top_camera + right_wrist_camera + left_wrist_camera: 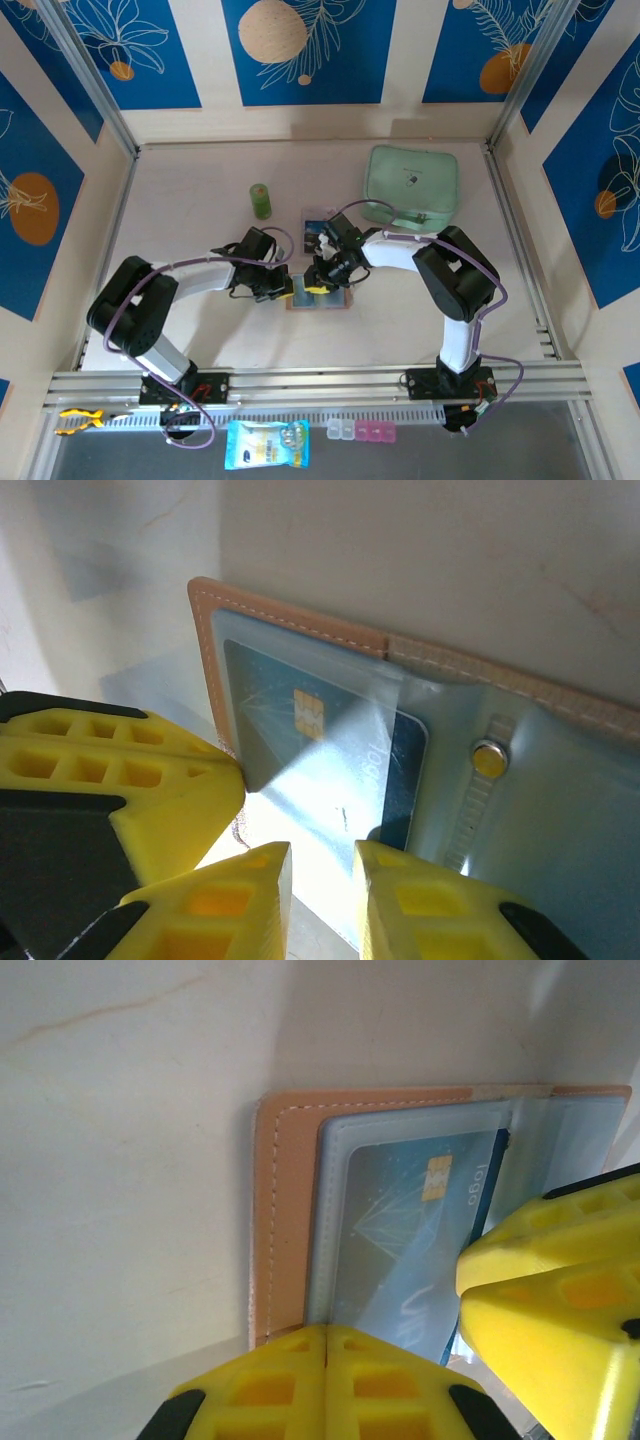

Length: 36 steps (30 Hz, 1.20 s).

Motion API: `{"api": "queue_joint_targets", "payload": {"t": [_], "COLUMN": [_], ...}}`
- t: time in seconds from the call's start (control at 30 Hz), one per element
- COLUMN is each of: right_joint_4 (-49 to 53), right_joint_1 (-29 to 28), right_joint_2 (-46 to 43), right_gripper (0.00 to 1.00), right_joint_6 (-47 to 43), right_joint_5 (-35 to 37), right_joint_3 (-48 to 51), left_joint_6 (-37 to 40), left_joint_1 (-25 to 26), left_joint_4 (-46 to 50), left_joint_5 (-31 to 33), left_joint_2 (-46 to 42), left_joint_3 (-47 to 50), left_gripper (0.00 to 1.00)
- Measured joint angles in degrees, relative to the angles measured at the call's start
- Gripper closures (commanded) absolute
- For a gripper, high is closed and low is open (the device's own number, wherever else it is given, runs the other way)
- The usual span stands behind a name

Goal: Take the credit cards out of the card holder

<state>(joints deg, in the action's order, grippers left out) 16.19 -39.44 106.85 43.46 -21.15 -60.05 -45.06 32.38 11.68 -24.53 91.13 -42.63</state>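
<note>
Tan wallet is lying open, closed left claw touching its edge, right claw hovering slightly parted over blue card.

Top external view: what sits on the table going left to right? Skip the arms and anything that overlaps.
green bottle → card holder → green pouch
</note>
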Motion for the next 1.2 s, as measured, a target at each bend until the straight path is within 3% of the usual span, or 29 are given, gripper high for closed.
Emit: {"api": "queue_joint_targets", "payload": {"t": [0.87,1.2], "right_joint_4": [1.7,0.7], "right_joint_1": [0.0,0.0], "right_joint_2": [-1.4,-0.4], "right_gripper": [0.73,0.77], "right_joint_6": [-0.9,-0.8], "right_joint_5": [1.9,0.9], "right_joint_3": [0.0,0.0], "left_joint_6": [0.6,0.6], "left_joint_1": [0.0,0.0], "left_joint_4": [-0.5,-0.5], "left_joint_5": [0.5,0.5], "left_joint_2": [0.9,0.9], "left_joint_3": [-0.1,-0.1], "left_gripper": [0.96,0.96]}}
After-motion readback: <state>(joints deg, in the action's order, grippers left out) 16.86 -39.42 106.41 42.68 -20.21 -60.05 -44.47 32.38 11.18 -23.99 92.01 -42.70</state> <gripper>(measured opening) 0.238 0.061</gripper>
